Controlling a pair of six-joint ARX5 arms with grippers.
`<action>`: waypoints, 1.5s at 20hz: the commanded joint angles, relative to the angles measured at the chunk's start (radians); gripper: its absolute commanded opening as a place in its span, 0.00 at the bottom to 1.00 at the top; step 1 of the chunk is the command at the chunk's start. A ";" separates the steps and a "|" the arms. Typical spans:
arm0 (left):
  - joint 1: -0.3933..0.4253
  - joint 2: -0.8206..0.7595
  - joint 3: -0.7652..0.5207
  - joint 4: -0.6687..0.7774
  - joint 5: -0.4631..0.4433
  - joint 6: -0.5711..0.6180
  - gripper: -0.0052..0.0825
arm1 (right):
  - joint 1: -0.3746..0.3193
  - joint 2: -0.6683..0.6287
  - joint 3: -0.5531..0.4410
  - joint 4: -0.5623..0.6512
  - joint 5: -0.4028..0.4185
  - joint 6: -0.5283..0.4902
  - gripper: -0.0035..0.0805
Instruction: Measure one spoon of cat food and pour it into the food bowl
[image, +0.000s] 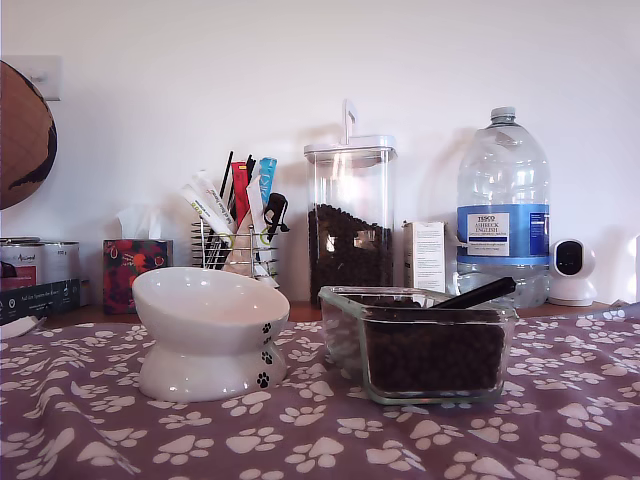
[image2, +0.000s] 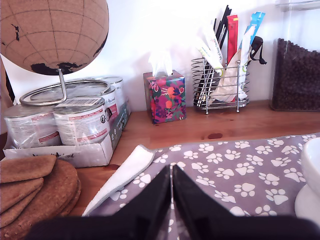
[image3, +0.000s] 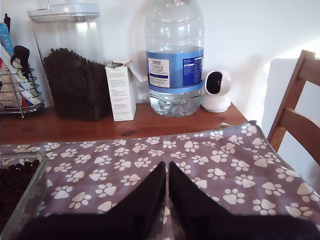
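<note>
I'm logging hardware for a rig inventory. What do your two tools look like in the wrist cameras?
Both look alike. My first gripper is a matte black tool made of two flat, wedge-shaped fingers tapering to sharp tips. My second gripper has the same plain black tapered fingers. No cables, markings or labels show on either, and the exterior view shows neither arm.

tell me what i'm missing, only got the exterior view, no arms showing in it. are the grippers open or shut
Observer: Both shut. My first gripper has its jaws closed over the paw-print cloth, holding nothing.
Operator: and the second one
Observer: My second gripper is shut and empty too, with a corner of the glass dish of cat food beside it.
Operator: anything off the edges of my view
Observer: A wooden chair stands past the end of the table near the small white camera.
</note>
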 joint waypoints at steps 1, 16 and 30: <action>0.001 -0.005 -0.013 0.010 0.011 -0.003 0.04 | 0.003 -0.006 -0.003 -0.003 0.000 0.001 0.03; 0.001 -0.005 -0.008 0.031 0.087 -0.093 0.04 | 0.003 -0.006 -0.002 0.021 -0.058 0.142 0.03; -0.055 -0.003 0.097 -0.071 0.382 -0.214 0.04 | 0.005 0.012 0.180 -0.166 -0.153 0.290 0.03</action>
